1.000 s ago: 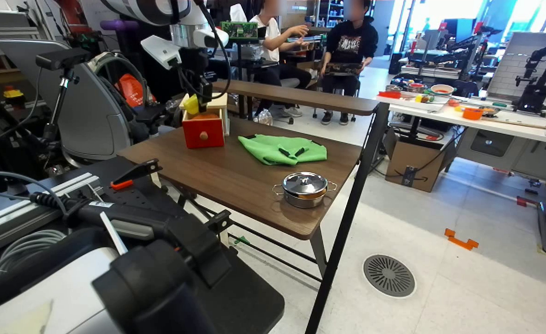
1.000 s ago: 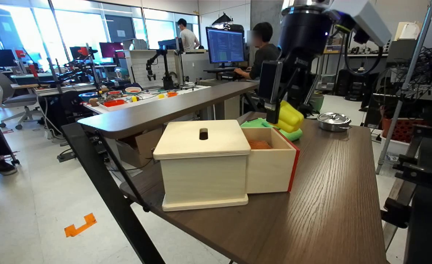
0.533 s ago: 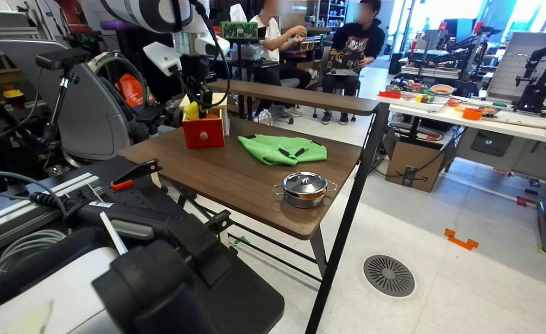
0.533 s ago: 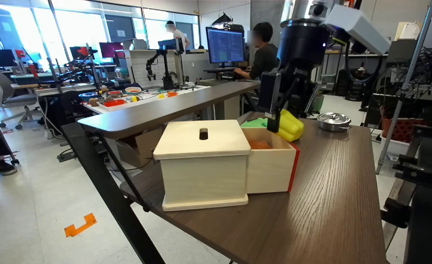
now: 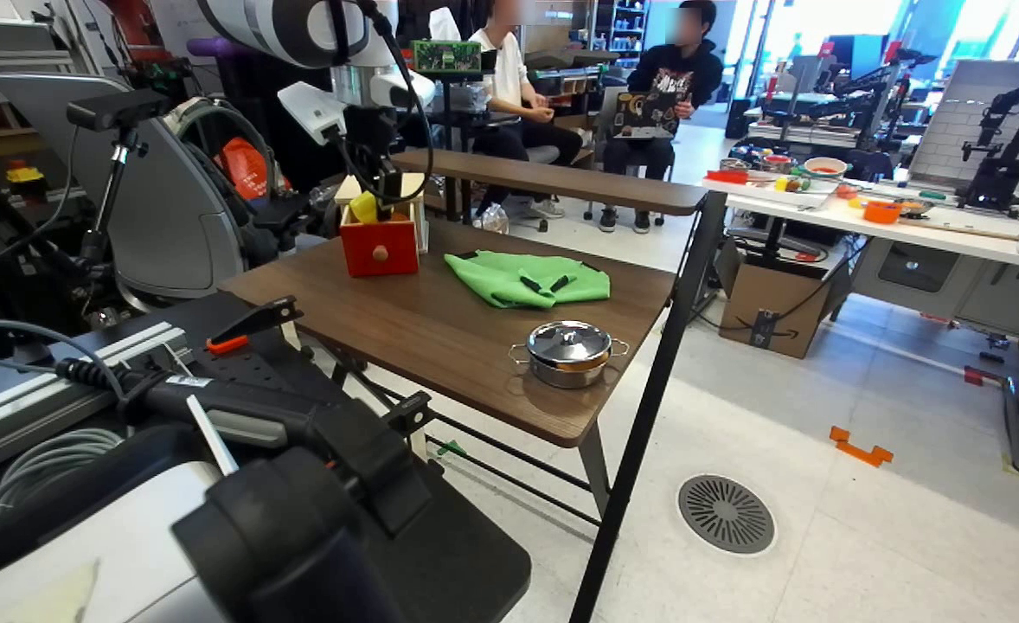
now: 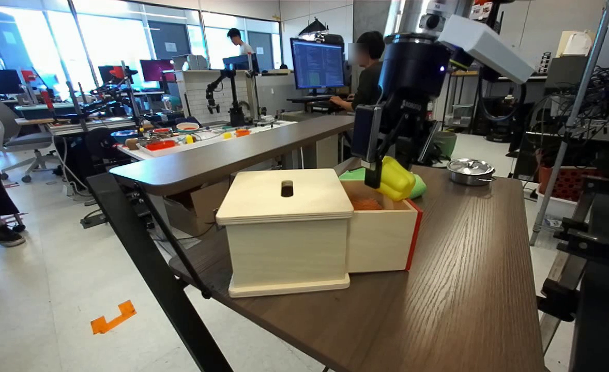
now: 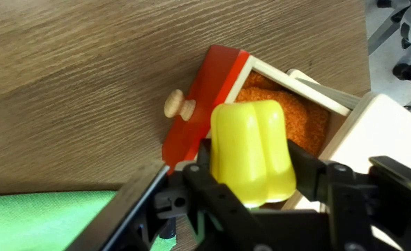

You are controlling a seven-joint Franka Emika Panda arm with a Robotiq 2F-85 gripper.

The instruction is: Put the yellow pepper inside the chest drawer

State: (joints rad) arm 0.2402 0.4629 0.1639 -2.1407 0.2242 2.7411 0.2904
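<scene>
End effector, one: clasping yellow pepper. Position: over the open chest drawer, lower and farther inward than a second ago; release, I judge, near.

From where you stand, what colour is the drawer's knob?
The knob is light tan, on a red drawer front; the wrist view shows it best.

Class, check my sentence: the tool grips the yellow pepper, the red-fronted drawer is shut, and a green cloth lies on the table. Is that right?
Not quite: the drawer is open, not shut; the wrist view shows orange material inside it. The rest stands: the tool grips the pepper, and the cloth lies on the table.
</scene>
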